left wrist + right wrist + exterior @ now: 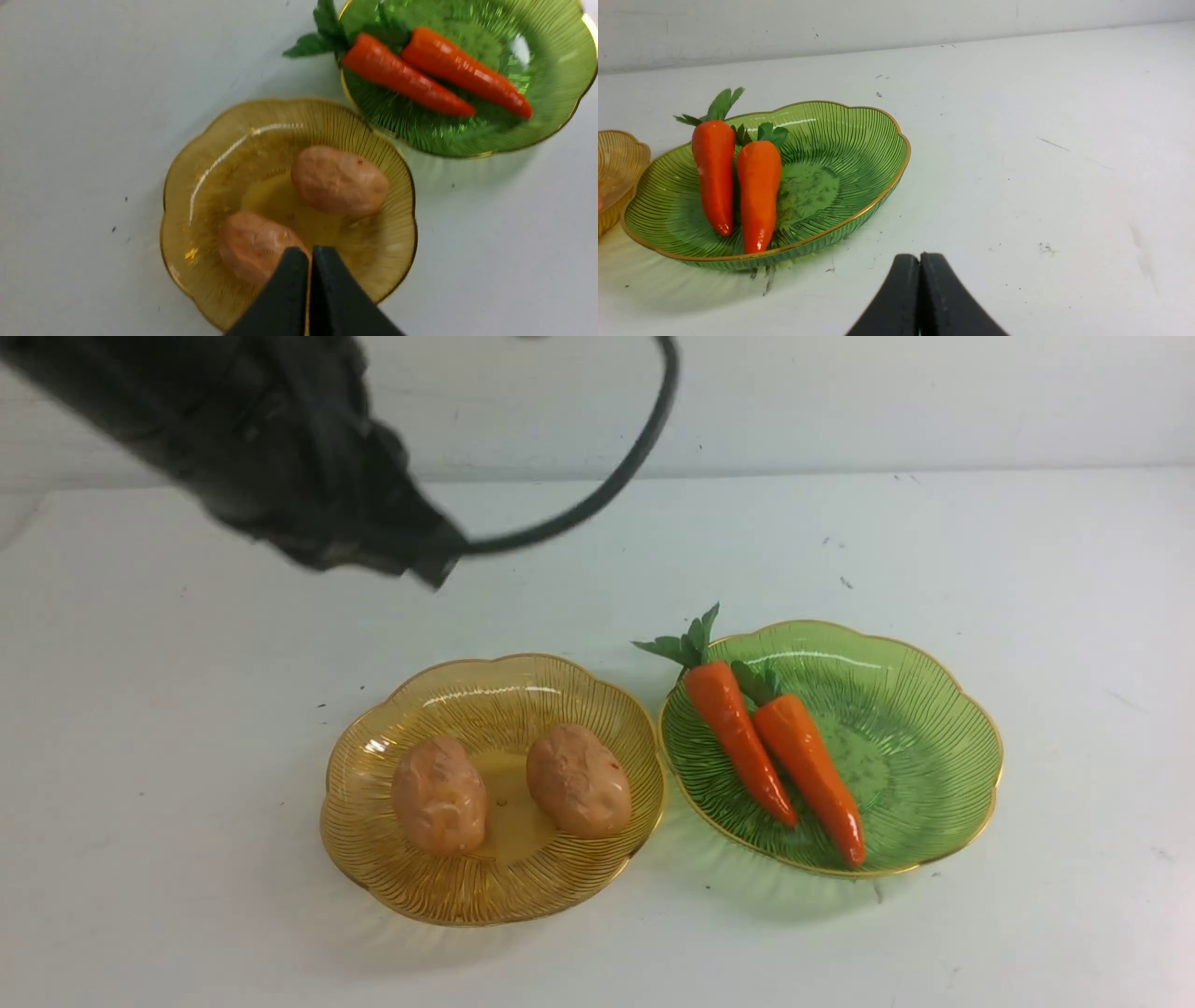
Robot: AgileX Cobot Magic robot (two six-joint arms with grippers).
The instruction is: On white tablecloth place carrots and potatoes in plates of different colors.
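Observation:
Two tan potatoes point(439, 795) point(579, 780) lie side by side in the amber-yellow plate point(467, 896) on the white tablecloth point(168, 728). To its right, two orange carrots point(739, 739) point(810, 775) with green tops rest in the green plate point(934, 728). My left gripper point(434, 569) hangs blurred above the table behind and to the left of the amber plate; in the left wrist view its fingers point(309, 254) are pressed together, empty, over a potato point(254, 245). My right gripper point(920, 259) is shut and empty, low over bare cloth to the right of the green plate point(859, 135).
A black cable point(607, 495) loops from the left arm above the back of the table. A pale wall point(840, 401) stands behind the table's far edge. Small dark specks point(845, 581) dot the cloth.

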